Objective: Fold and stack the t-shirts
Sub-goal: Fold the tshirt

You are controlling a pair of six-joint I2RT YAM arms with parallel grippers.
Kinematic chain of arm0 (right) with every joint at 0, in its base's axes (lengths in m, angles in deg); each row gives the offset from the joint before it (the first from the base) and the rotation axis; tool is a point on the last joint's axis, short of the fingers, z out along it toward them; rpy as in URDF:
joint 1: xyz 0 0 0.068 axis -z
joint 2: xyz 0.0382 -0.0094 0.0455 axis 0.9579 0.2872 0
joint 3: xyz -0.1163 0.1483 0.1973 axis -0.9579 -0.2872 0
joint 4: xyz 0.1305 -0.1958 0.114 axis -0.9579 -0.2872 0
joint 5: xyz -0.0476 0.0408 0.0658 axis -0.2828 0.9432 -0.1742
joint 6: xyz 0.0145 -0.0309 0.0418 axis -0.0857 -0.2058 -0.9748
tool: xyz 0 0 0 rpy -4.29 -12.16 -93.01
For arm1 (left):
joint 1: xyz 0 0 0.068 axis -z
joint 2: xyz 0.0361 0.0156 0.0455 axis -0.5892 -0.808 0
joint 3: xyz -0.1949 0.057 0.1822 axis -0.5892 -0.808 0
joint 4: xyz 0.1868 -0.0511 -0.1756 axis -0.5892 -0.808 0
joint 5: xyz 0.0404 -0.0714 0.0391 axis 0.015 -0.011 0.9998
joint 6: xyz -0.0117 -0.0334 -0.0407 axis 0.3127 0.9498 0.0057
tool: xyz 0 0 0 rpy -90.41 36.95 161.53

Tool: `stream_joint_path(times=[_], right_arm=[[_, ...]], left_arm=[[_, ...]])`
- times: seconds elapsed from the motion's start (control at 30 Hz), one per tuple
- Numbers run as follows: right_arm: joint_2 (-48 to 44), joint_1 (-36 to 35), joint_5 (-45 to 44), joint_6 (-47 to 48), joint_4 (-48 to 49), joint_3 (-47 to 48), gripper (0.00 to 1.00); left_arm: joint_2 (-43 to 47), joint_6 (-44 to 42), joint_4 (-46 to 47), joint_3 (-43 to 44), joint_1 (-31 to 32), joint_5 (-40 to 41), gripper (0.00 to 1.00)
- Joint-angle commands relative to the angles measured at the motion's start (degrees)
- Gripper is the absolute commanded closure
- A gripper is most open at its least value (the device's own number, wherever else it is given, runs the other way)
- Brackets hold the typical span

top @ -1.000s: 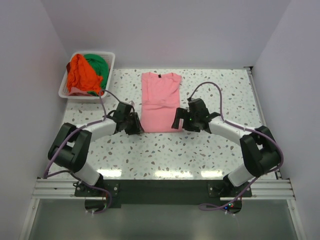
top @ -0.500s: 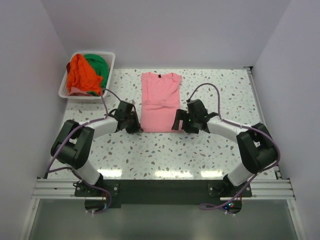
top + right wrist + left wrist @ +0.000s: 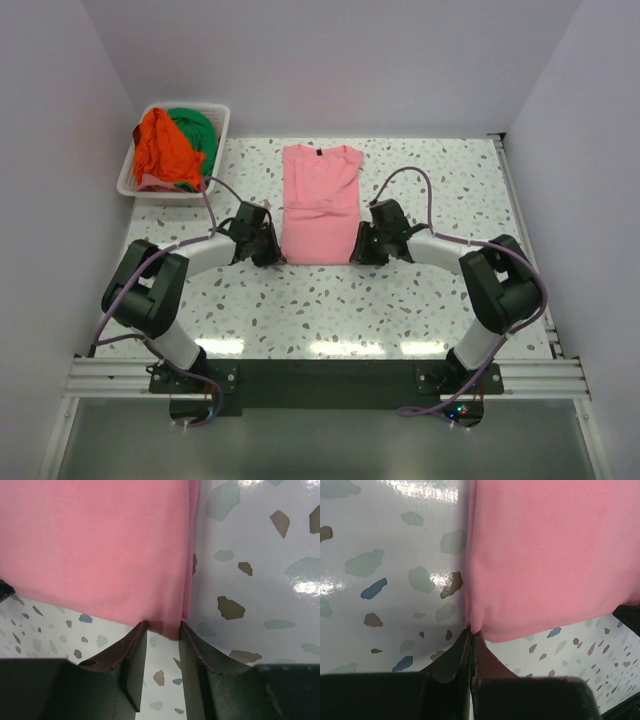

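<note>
A pink t-shirt (image 3: pixel 318 205) lies flat on the speckled table, folded lengthwise, collar at the far end. My left gripper (image 3: pixel 276 256) is at its near left corner; the left wrist view shows the gripper (image 3: pixel 471 630) shut, pinching that corner of the pink t-shirt (image 3: pixel 545 555). My right gripper (image 3: pixel 357 252) is at the near right corner. In the right wrist view its jaws (image 3: pixel 162 627) stand partly apart, straddling the hem of the pink t-shirt (image 3: pixel 100 545). An orange t-shirt (image 3: pixel 160 150) and a green t-shirt (image 3: pixel 197 130) lie crumpled in the basket.
The white slotted basket (image 3: pixel 223 122) stands at the far left corner of the table. White walls close in the table on the left, back and right. A metal rail runs along the near edge by the arm bases.
The left gripper has shut on the shirt's near left corner. The right gripper has moved down onto the near right corner, and its jaws have narrowed around the hem.
</note>
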State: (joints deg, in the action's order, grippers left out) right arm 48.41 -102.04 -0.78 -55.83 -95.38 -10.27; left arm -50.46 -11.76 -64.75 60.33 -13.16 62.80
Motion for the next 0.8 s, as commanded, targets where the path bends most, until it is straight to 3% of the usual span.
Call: stream_joint_path(times=[0.0,0.23,0.3,0.6,0.77], right_arm=[[1.49,0.17,0.05,0.26,0.8,1.1,0.66],[0.09,0.25,-0.48,0.7,2.12,-1.97,0.95],[-0.27,0.25,0.49,0.87,3.17,-2.94,0.99],[-9.4,-0.01,4.88,1.22,4.06,-13.13,1.0],[-17.66,-0.97,8.48,0.35,2.22,-21.04,1.0]], left_arm=[[0.32,-0.98,0.89,0.32,0.18,1.94,1.0],[2.08,-0.81,1.33,-2.22,0.53,2.38,1.0],[3.13,-0.63,1.24,-3.01,0.88,2.55,1.0],[10.42,2.0,-0.33,-10.13,4.74,4.4,1.0],[17.36,5.07,-4.29,-14.61,10.63,5.45,1.0]])
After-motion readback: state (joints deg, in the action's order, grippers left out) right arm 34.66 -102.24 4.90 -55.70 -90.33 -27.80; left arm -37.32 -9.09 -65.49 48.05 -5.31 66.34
